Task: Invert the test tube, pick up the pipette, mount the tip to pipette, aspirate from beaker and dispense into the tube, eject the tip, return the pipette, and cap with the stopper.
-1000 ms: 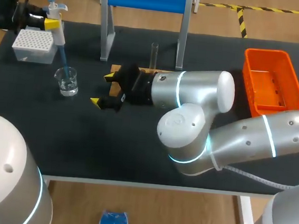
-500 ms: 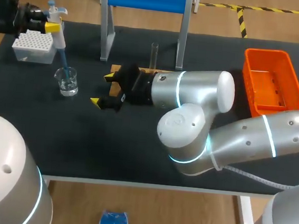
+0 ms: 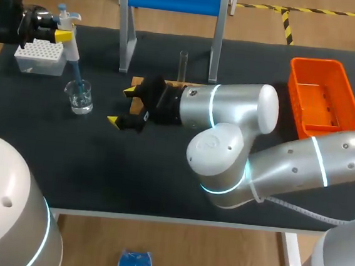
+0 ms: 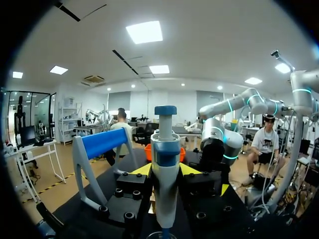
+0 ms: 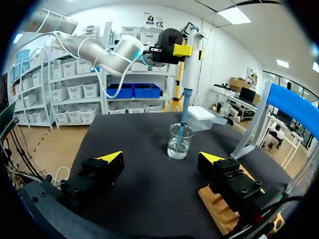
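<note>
While the left gripper [image 3: 60, 33] pinches the pipette [image 3: 69, 39] upright from both sides, the pipette's blue tip [image 5: 183, 112] dips into the beaker [image 3: 79, 95]. It seems to reach the water, though the glass makes that hard to judge. Just behind the beaker, toward the far edge of the table [image 3: 160, 181], sits the white tip box [image 3: 39, 55]. To the beaker's right the right gripper [image 3: 122, 106] hangs low over the black table, fingers spread wide, nothing between them. Farther right of the beaker, past that gripper, the test tube [image 3: 183, 64] stands upright by a wooden block [image 3: 137, 81]. The orange bin [image 3: 322, 100] lies well apart from the beaker, at the far right.
</note>
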`<state>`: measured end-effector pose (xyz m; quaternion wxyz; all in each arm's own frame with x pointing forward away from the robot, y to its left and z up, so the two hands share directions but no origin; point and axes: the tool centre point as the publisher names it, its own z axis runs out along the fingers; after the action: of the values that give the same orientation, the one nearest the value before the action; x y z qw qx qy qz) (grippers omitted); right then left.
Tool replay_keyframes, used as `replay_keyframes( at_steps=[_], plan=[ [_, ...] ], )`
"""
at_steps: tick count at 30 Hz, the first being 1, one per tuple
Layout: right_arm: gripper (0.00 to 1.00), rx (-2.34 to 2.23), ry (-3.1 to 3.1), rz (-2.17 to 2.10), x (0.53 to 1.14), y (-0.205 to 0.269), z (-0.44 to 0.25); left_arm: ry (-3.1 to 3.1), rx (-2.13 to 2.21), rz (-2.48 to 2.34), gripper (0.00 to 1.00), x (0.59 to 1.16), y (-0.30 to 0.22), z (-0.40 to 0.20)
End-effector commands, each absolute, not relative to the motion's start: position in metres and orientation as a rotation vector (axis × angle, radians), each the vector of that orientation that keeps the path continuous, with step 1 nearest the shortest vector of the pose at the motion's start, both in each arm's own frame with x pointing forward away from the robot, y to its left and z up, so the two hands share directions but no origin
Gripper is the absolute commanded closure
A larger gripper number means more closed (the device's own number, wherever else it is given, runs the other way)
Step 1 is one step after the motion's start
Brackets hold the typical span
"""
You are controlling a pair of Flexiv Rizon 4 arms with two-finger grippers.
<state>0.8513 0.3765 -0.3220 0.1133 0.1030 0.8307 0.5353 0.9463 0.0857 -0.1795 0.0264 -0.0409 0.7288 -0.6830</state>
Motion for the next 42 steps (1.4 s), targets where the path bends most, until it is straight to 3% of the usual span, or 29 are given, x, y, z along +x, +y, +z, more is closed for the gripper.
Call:
replay_keyframes(
  at_steps=[1,42],
  plan=[
    [0.00,0.301,2.435,1.575,0.8512,0.3756,-0.3226,2.248,-0.123,-2.119,1.00,0.9481,0.0866,-0.1830],
    [0.00,0.301,2.435,1.575,0.8512,0.3756,-0.3226,2.233,-0.164,-2.118,1.00,0.9498,0.0961,-0.1908]
  ],
)
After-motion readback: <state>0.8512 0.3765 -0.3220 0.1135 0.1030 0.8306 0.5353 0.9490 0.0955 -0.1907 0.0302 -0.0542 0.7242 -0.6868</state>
